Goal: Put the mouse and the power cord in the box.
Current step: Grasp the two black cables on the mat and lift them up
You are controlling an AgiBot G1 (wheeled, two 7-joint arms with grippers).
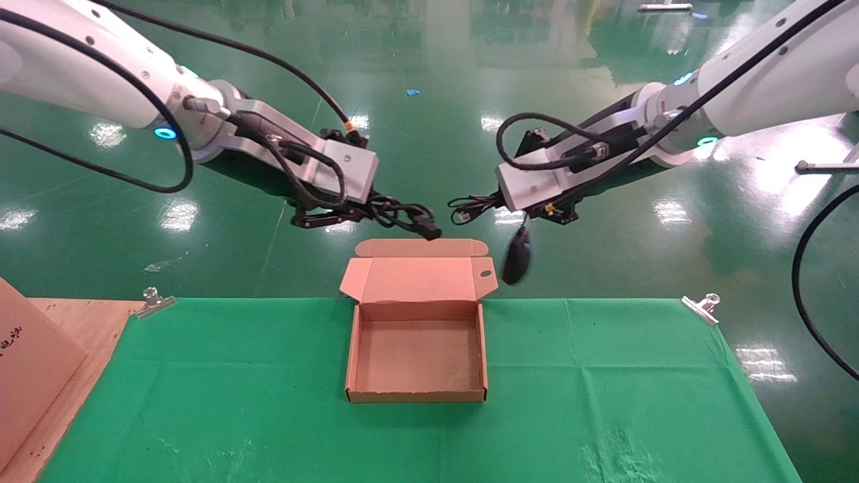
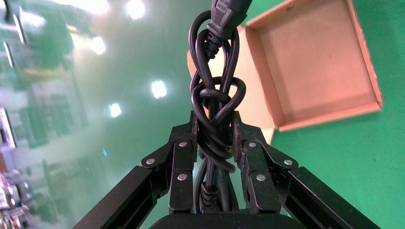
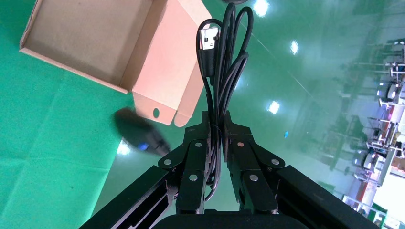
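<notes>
My left gripper (image 1: pixel 349 213) is clenched on the power cord (image 1: pixel 402 218); the left wrist view shows both fingers (image 2: pixel 184 164) pinching the knotted bundle (image 2: pixel 215 109), with the plug (image 1: pixel 429 231) sticking out past the tips. It hangs in the air beyond the table's far edge, just behind the box's folded-back lid (image 1: pixel 419 275), toward its left corner.

My right gripper (image 1: pixel 500 201) is clamped on the mouse's folded cable (image 3: pixel 224 62), USB end (image 3: pixel 207 38) poking out front. The mouse (image 1: pixel 517 258) itself dangles below on its cable, blurred, probably swinging, just beside the lid's right flap (image 1: pixel 488 275).

Key relation: the box (image 1: pixel 416 396) lies nearer me than both grippers and lower, open tray facing up, lid folded back behind the tray, below the grippers. Both loads are about equally close, one off each rear corner. I judge either arm has to clear the lid and then come toward me and down. The dangling mouse could snag the flap, so I'd lift it first.

Surface: green cloth (image 1: pixel 604 376) clipped at the far corners (image 1: pixel 701 307) over the table, box sitting square in the middle. A wooden board with another carton (image 1: pixel 33 355) sits at my far left. Behind, glossy green floor (image 1: pixel 429 80), workstations in the distance.
</notes>
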